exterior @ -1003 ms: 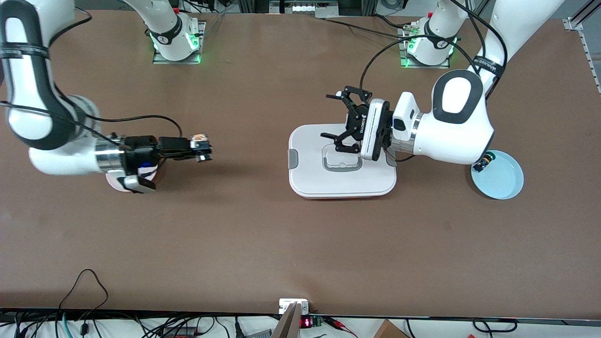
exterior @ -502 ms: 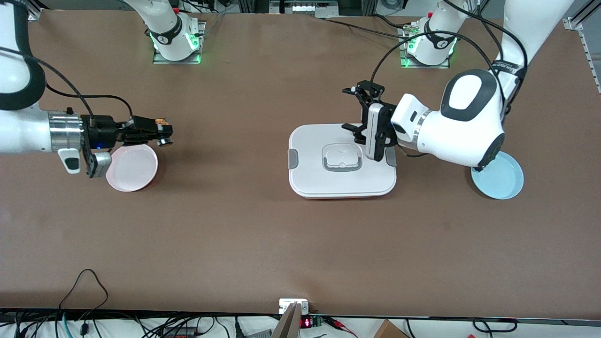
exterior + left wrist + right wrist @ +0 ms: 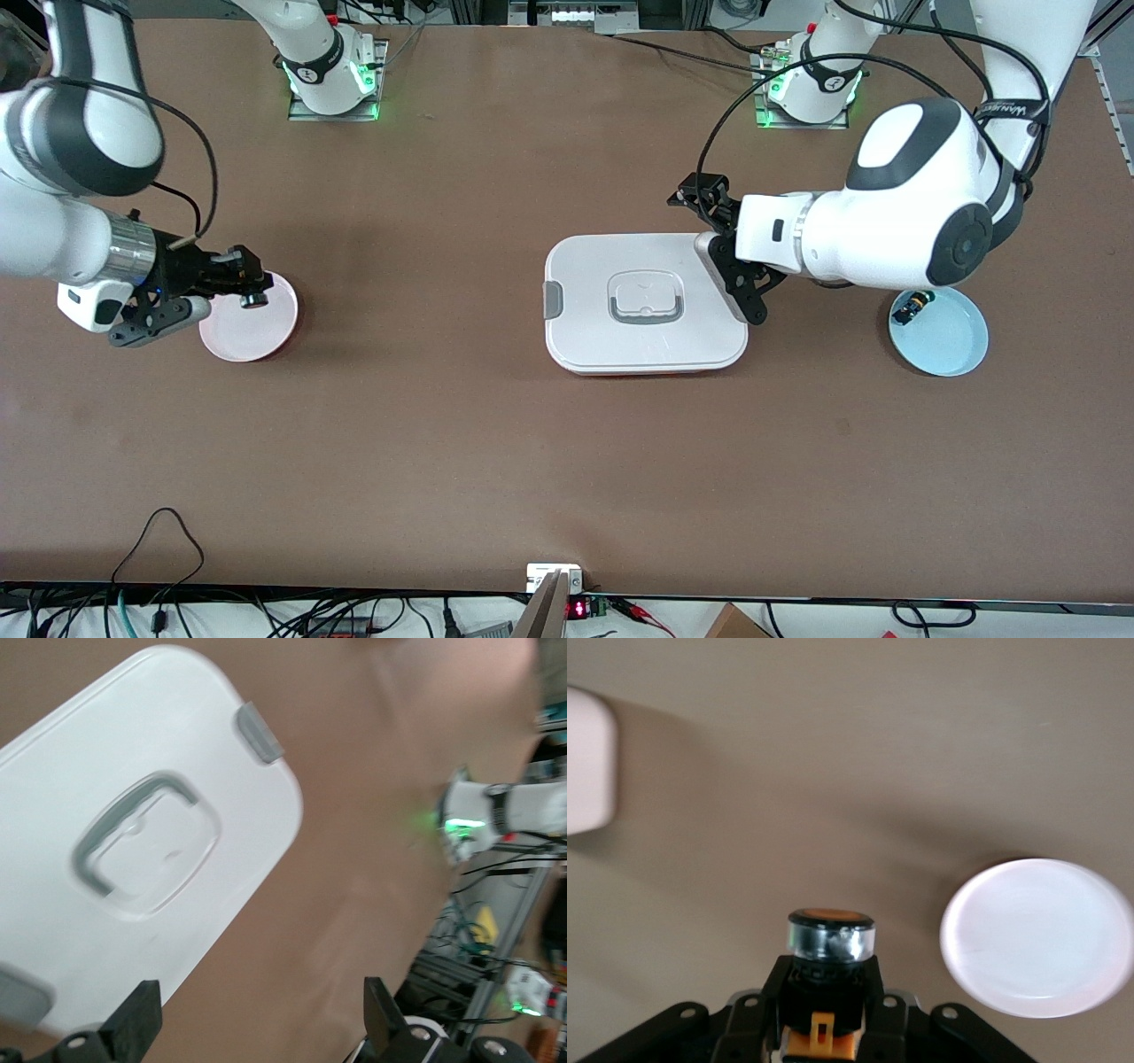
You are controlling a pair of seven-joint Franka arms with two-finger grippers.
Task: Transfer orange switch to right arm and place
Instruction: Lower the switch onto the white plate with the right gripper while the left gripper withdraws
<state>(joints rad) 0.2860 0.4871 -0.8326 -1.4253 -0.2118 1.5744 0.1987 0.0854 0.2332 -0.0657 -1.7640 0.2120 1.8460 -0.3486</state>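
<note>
The brown counter (image 3: 496,443) carries everything here. Largest on it is a white lidded box (image 3: 645,303) with a grey handle recess and grey clips, lying about midway between the two arm bases and slightly toward the left arm's end.

The left arm (image 3: 904,213) reaches in over the box's edge toward its own end of the counter. Its end effector (image 3: 726,257), a black linkage type, hangs over that edge of the box, and in the left wrist view its fingers (image 3: 133,1023) stand wide apart with nothing between them, the box lid (image 3: 133,850) and bare counter showing below.

The right arm (image 3: 71,230) comes in at its own end of the counter. Its end effector (image 3: 248,282) is over the rim of a pink plate (image 3: 252,323), on the side of the plate farther from the front camera. It is clenched on the orange switch (image 3: 829,943): the right wrist view shows the black fingers pressed on both sides of the switch's black body, the orange cap pointing away from the wrist and a silver metal ring under the cap. In that same view the pink plate (image 3: 1036,939) lies off to one side of the switch rather than straight under it.

A pale blue plate (image 3: 943,341) sits toward the left arm's end of the counter. A small dark switch (image 3: 912,306) lies in it, at its rim.
</note>
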